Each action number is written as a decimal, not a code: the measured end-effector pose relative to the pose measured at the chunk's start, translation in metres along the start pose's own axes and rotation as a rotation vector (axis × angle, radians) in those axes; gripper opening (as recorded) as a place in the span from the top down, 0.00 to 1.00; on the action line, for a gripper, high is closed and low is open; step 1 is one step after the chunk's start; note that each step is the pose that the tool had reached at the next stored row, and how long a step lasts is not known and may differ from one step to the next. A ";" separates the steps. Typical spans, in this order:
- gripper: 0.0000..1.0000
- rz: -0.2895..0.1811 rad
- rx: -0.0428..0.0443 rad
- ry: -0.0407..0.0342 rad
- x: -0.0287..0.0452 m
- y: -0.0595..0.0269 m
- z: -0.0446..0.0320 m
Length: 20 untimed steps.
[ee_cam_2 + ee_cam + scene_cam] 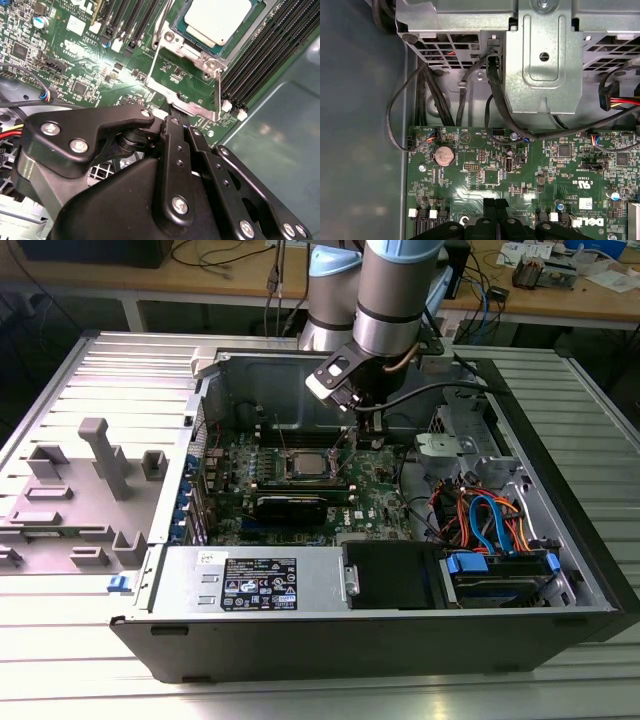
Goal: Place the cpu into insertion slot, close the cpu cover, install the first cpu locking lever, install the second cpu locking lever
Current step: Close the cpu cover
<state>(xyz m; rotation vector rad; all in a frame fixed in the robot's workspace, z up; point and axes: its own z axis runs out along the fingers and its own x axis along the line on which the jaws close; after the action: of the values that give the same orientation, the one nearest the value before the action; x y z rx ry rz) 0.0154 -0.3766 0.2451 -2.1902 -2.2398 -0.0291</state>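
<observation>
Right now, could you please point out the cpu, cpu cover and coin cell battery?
cpu (217, 19), second wrist view, centre of silver top.
cpu cover (190, 105), second wrist view, frame bar beside cut-out.
coin cell battery (444, 156), first wrist view, centre of face.

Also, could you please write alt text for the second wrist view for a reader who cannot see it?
The black end effector grips the near edge of the metal cover frame, which stands tilted up over a green circuit board. Beyond it, the silver chip sits in its socket.
</observation>
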 end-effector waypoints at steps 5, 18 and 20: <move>0.89 0.000 0.0000 0.0000 0.0000 -0.0006 0.0000; 0.89 0.000 0.0000 0.0000 0.0001 -0.0039 0.0000; 0.89 0.000 0.0000 0.0000 0.0001 -0.0045 0.0000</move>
<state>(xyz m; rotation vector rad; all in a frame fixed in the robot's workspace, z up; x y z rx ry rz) 0.0109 -0.3766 0.2451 -2.1903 -2.2398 -0.0291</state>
